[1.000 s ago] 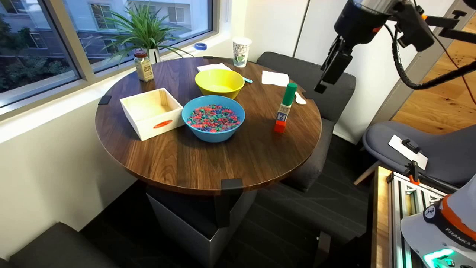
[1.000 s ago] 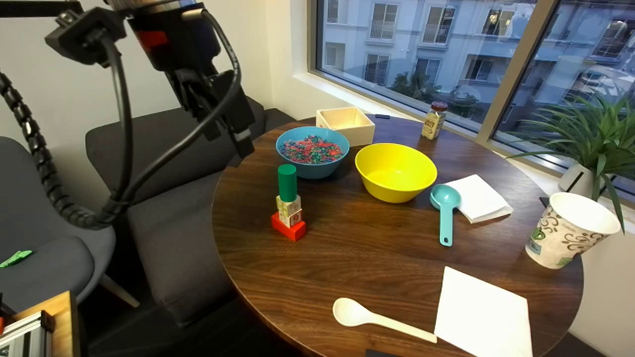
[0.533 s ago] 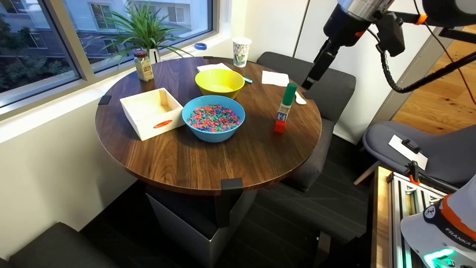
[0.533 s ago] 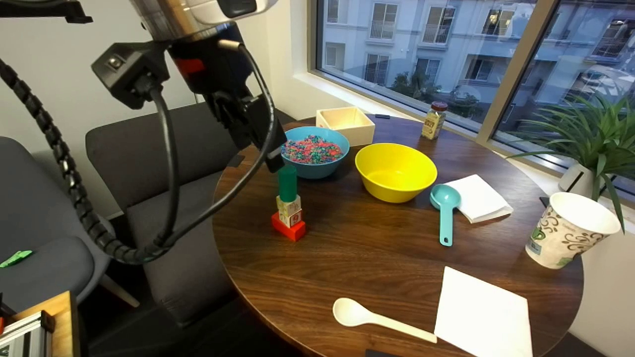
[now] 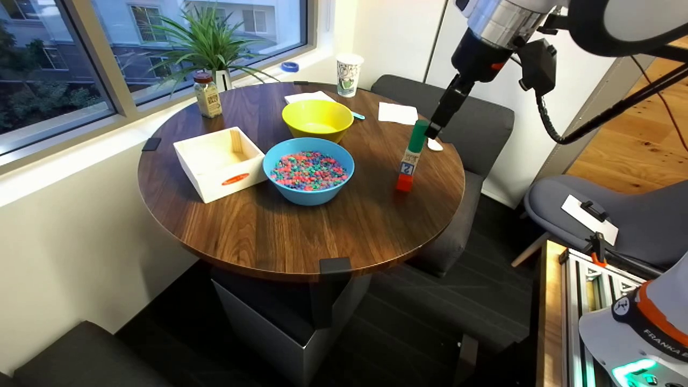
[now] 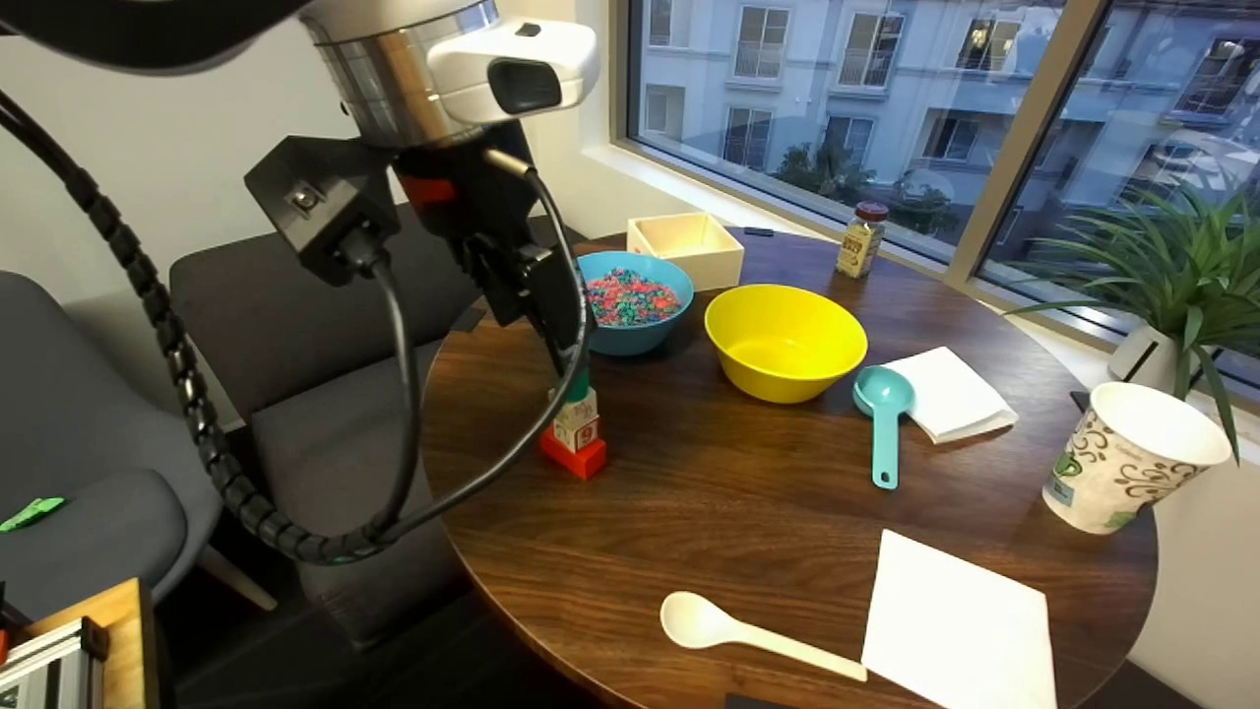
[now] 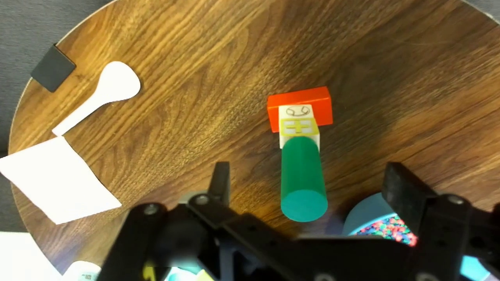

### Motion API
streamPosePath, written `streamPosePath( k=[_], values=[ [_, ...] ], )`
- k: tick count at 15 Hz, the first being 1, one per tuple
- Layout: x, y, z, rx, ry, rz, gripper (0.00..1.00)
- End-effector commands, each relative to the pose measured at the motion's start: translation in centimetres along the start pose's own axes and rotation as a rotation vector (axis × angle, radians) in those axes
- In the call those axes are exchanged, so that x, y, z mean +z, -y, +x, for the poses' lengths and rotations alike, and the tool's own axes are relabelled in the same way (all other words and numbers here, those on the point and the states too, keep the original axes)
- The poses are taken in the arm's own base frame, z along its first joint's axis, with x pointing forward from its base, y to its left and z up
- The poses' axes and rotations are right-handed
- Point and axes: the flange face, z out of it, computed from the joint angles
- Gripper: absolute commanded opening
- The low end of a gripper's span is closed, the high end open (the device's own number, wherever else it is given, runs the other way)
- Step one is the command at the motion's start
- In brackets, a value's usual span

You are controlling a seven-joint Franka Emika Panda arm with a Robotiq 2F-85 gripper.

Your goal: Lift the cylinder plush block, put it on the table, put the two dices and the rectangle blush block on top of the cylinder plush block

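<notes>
Two dice (image 7: 299, 127), one on the other, stand on the red block (image 7: 296, 99) on the worktop (image 7: 195, 101), and the green cylinder (image 7: 301, 173) rests on top of them. The hand (image 7: 308, 177) is spread wide, gripping nothing, the cylinder showing between its fingers (image 7: 406, 191). The cylinder looks smooth and is probably light, with some give if plush; a gentle squeeze around its upper half seems best, as a sideways nudge could unsettle the dice.
</notes>
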Motion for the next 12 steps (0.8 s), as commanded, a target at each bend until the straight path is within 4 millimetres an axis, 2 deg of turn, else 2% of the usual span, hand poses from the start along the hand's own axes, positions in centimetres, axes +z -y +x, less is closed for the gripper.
streamPosePath(
  k=[1, 5, 7, 8, 10, 12],
  values=[
    [1.3, -0.3, 0.7, 0.030, -0.005, 0.033, 1.00],
    [1.8, -0.5, 1.3, 0.052, -0.009, 0.061, 0.98],
    [1.9, -0.6, 1.4, 0.057, -0.008, 0.067, 0.74],
    [1.9, -0.6, 1.5, 0.058, -0.009, 0.067, 0.71],
    [1.9, -0.6, 1.7, 0.059, -0.012, 0.066, 0.51],
    [1.7, -0.7, 1.9, 0.057, -0.016, 0.063, 0.38]
  ],
)
